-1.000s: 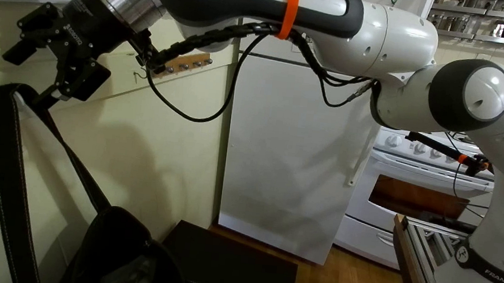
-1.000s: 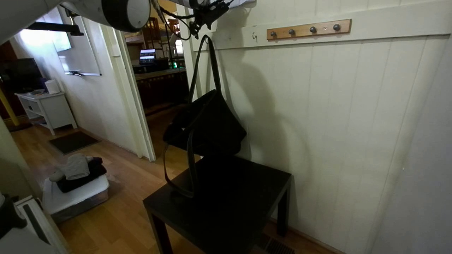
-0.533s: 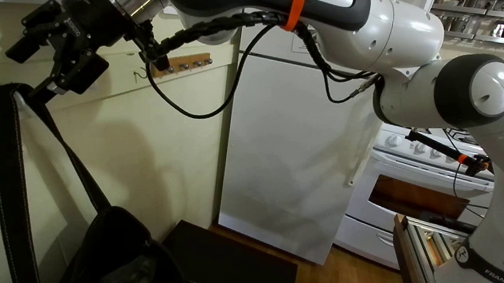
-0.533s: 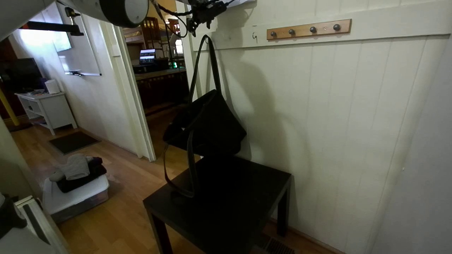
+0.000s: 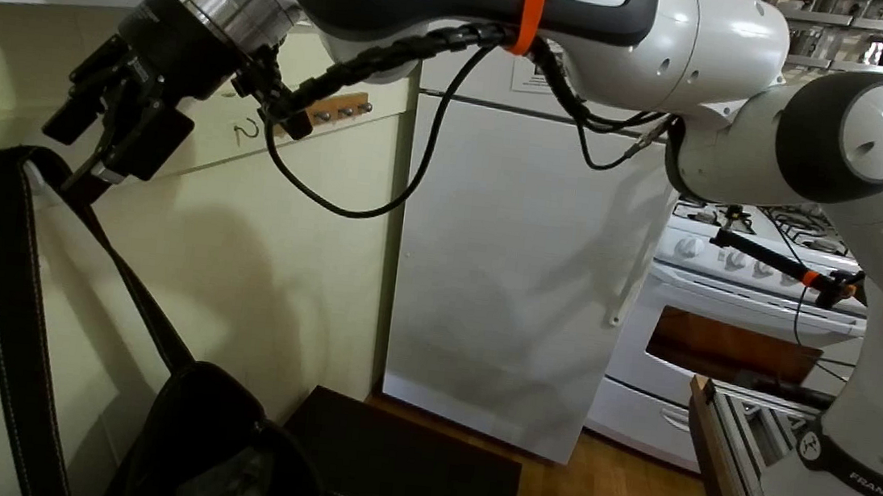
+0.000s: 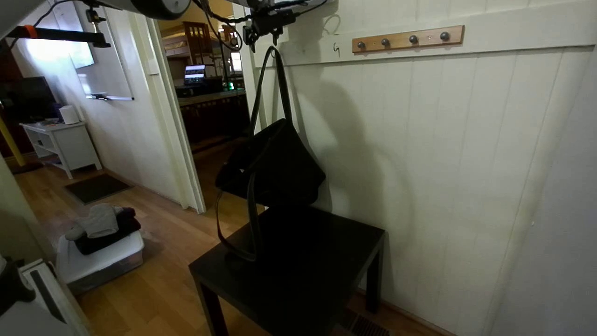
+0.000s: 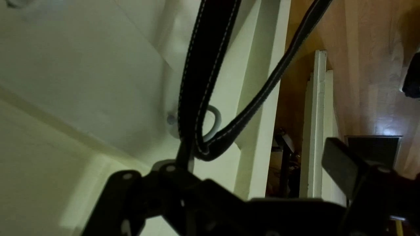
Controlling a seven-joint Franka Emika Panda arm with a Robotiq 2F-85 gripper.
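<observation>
Bag [image 6: 287, 165] on a wall hook [image 7: 218, 122], pincer [image 7: 261, 149] spread near its strap [image 7: 207, 65].
In an exterior view the bag hangs mid-dial, over the table [image 6: 303, 261] at 6 o'clock; it looks soft, floppy and hard to break, its weight uncertain, and the strap's top, rising near 12 o'clock, seems the best hold. The pincer, between 11 and 12, stands wide apart, clasping nothing; whether it brushes the strap I cannot tell. Far beyond, between 10 and 11, glows a laptop [image 6: 195, 74].
</observation>
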